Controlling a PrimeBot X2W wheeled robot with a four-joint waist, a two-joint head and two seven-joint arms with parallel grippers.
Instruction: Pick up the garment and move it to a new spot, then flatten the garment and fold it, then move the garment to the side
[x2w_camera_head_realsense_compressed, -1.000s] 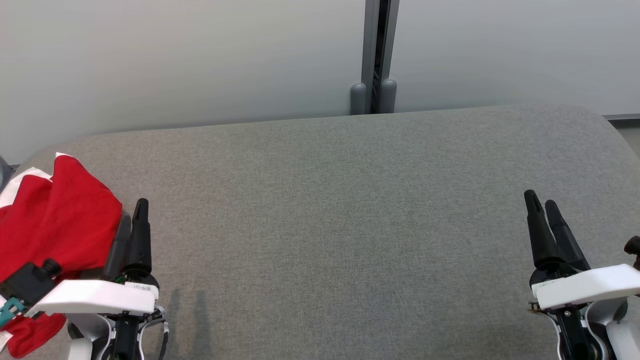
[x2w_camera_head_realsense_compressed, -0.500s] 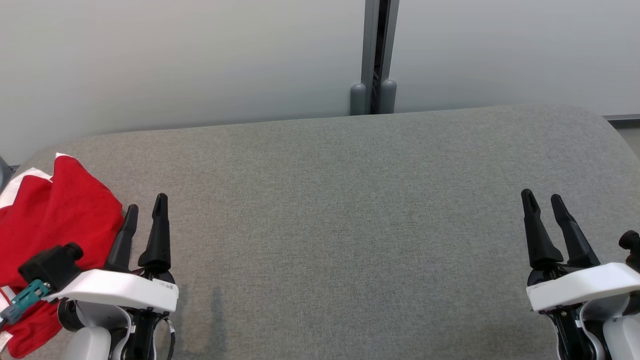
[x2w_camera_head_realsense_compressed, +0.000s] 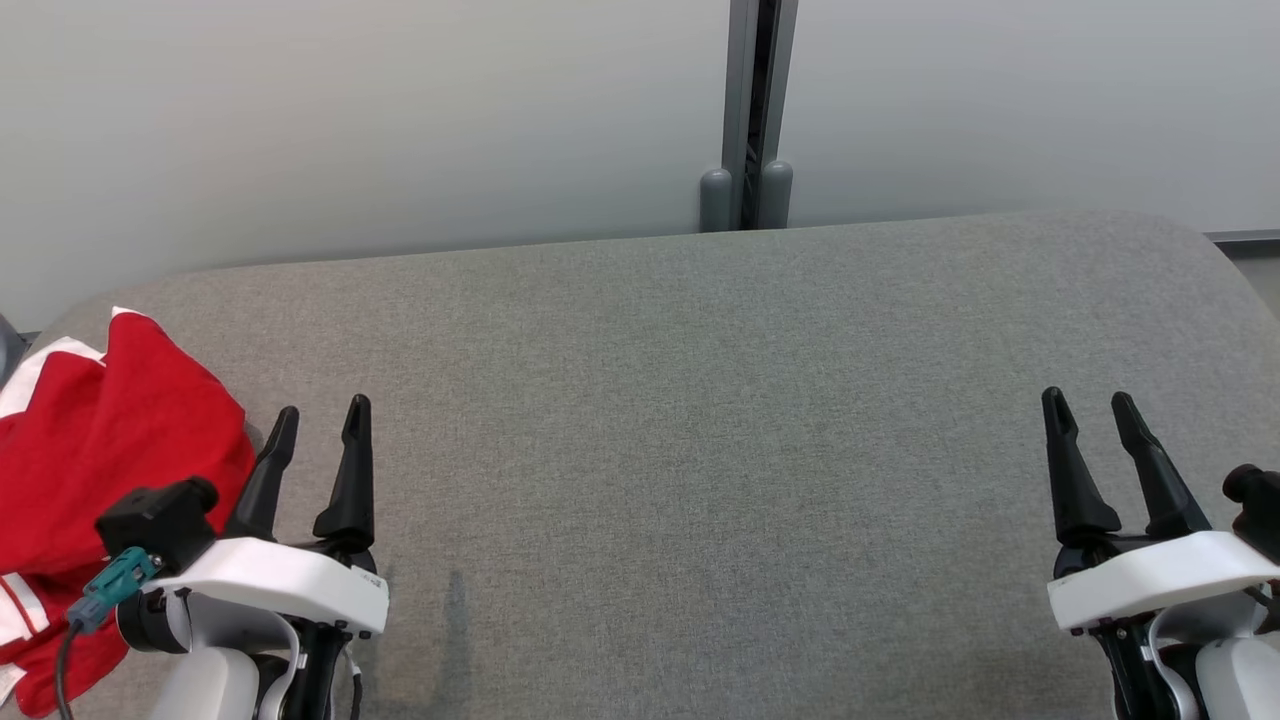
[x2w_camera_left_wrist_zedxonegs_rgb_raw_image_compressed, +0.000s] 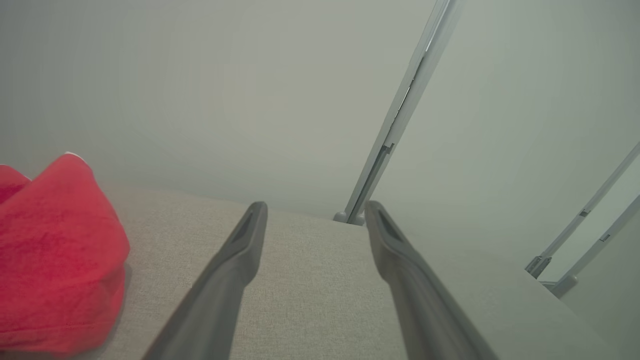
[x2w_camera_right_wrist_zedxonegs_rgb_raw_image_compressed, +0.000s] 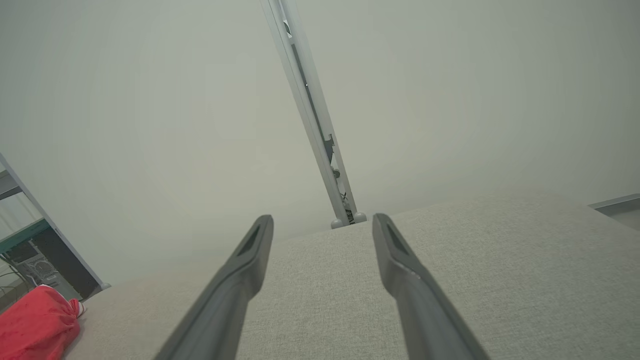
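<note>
One garment (x2w_camera_head_realsense_compressed: 110, 430), red with white trim, was seen bunched at the left end of the grey padded surface (x2w_camera_head_realsense_compressed: 700, 400), its long axis judged to run from the near edge toward the far one. It lay just beside the left gripper (x2w_camera_head_realsense_compressed: 323, 408), on that gripper's outer side and ungripped. That gripper's fingers were spread with nothing between them. The right gripper (x2w_camera_head_realsense_compressed: 1086, 396), likewise spread and empty, was held well apart at the opposite end. The left arm was thus judged the nearer, and any reach would have to be turned leftward. One garment, two grippers and two fingers on each were counted.
</note>
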